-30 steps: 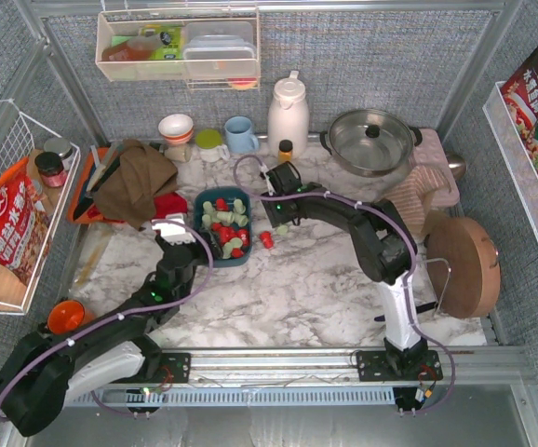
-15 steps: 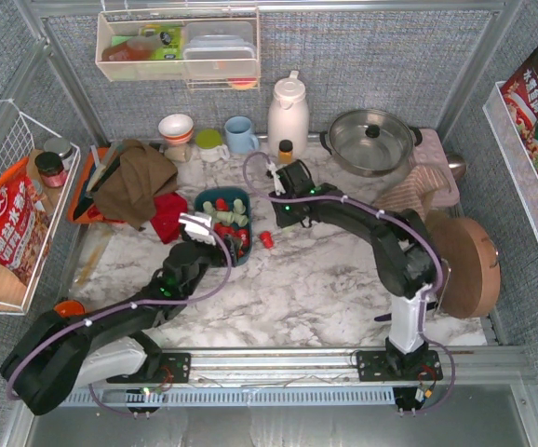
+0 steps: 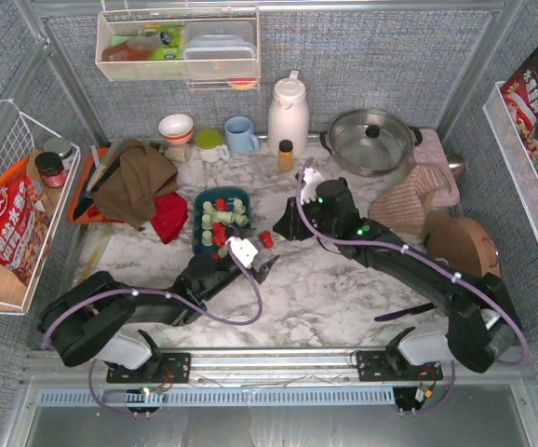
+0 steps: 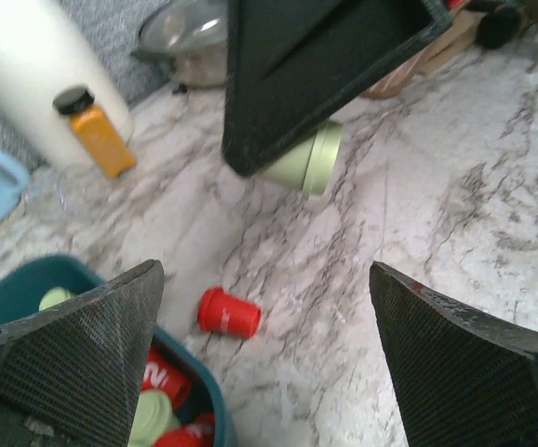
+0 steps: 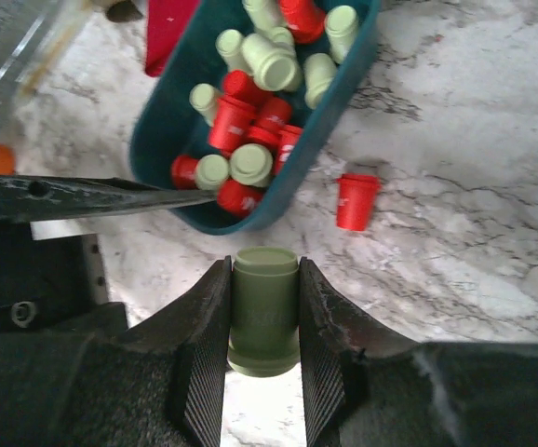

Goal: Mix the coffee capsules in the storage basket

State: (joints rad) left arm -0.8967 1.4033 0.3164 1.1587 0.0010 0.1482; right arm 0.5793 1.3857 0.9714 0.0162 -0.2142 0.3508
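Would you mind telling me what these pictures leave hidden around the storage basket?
Top view: the left arm covers the storage basket's near corner.
Left wrist view: the frame edge and a finger cut off most of the basket.
Top view: the right gripper hides the green capsule it holds.

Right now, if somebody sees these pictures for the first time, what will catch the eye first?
The right gripper clamps one pale green capsule close beside the teal storage basket. Inside the basket red and green capsules lie heaped together, and a single red capsule lies on the marble table outside it.
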